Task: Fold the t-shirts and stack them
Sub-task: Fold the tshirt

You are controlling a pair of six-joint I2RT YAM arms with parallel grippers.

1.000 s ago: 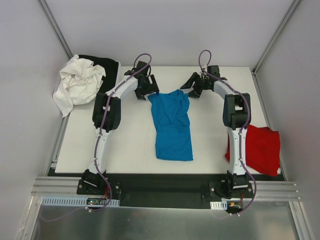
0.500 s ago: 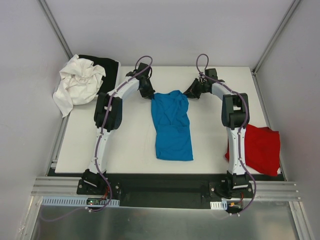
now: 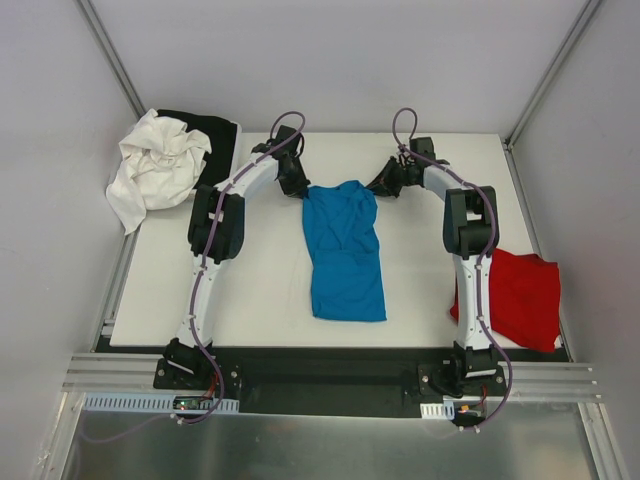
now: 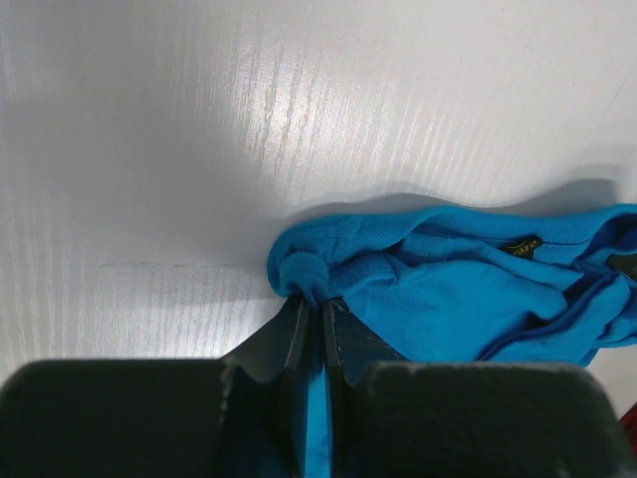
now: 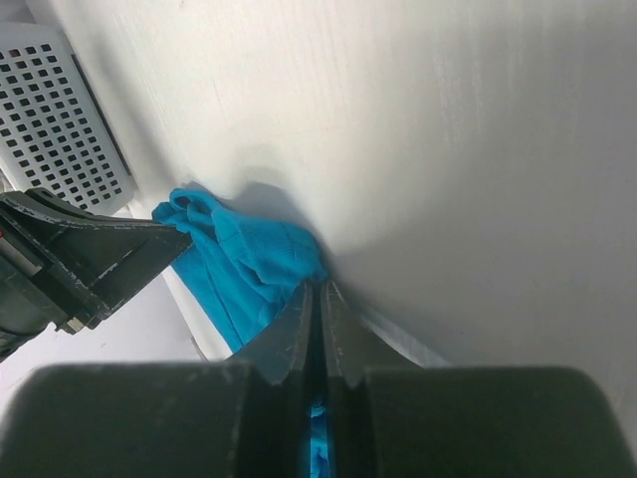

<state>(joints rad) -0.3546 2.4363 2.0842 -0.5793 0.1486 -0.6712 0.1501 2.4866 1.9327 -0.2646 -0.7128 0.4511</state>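
Blue t-shirt (image 3: 345, 250), red t-shirt (image 3: 525, 295) on table (image 3: 250, 290)

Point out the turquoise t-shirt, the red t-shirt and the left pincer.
turquoise-blue cotton V-neck t-shirt (image 3: 347, 265), top view, mid body.
red cotton t-shirt (image 3: 525, 295), top view, centre.
left pincer (image 4: 312, 305), left wrist view, between fingertips.

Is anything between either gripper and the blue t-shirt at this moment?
Nothing visible stands between them. The left gripper and the right gripper are each shut on a far corner of the blue t-shirt, which lies on the table.
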